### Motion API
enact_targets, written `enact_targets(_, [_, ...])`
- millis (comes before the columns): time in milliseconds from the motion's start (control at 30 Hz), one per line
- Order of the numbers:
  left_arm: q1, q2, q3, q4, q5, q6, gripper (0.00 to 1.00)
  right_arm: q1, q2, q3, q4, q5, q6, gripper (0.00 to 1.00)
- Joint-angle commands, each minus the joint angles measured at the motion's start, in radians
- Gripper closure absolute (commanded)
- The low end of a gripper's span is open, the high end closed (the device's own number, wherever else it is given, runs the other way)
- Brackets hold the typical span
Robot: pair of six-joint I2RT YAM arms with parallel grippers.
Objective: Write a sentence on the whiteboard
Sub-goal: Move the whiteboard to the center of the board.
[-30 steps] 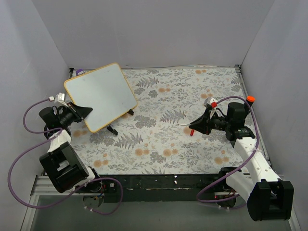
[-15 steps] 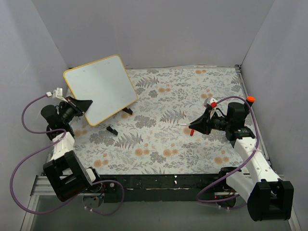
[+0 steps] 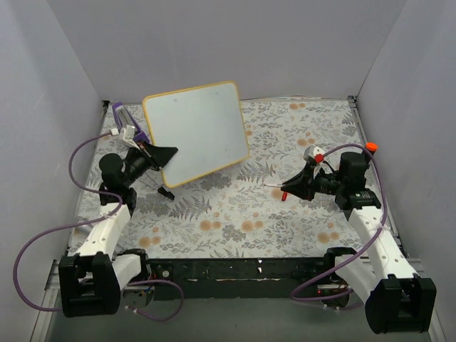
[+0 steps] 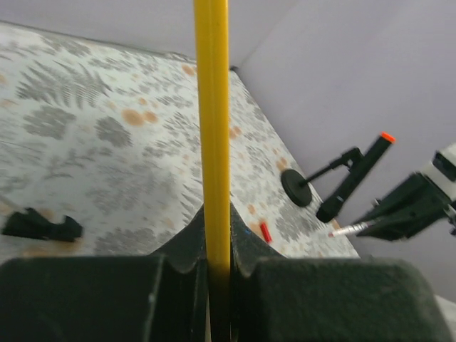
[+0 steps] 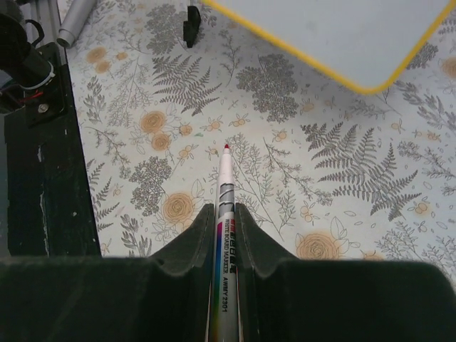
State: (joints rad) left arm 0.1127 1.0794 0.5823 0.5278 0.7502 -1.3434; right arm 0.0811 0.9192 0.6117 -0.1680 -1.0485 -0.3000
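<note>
The whiteboard (image 3: 195,128) is white with a yellow-orange frame and is blank; no red sentence shows on it. It is held tilted above the table at the back left. My left gripper (image 3: 162,155) is shut on its lower left edge; the left wrist view shows the yellow frame edge (image 4: 212,107) clamped between my jaws. My right gripper (image 3: 292,187) at the right is shut on a whiteboard marker (image 5: 224,206), uncapped, red tip pointing left toward the board. The board's corner (image 5: 356,43) shows at the top of the right wrist view.
A red marker cap (image 3: 284,194) lies on the floral tablecloth by the right gripper. A black board foot (image 3: 166,192) lies under the board, another (image 5: 192,23) shows in the right wrist view. A purple block (image 3: 121,112) sits at the back left. A black stand with an orange tip (image 4: 356,171) is right.
My left arm has lifted and carried the whiteboard to the right and toward the middle, tilting it more upright. My right gripper with the marker has barely moved.
</note>
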Motion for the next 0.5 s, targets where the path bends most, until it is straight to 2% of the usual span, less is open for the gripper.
enact_targets(0, [-0.132,-0.137,-0.120,0.208,-0.107,-0.102,1.00,-0.033,-0.048,0.078,-0.097,-0.105,-0.109,0.99])
enact_targets(200, [-0.240,-0.268,-0.263,0.293,-0.247,-0.186,1.00,-0.037,0.004,0.258,-0.419,-0.137,-0.293,0.99])
enact_targets(367, [-0.329,-0.354,-0.358,0.305,-0.382,-0.181,1.00,-0.037,0.038,0.353,-0.536,-0.131,-0.358,0.99])
enact_targets(467, [-0.360,-0.352,-0.400,0.342,-0.402,-0.195,1.00,-0.035,0.056,0.379,-0.574,-0.122,-0.367,0.99])
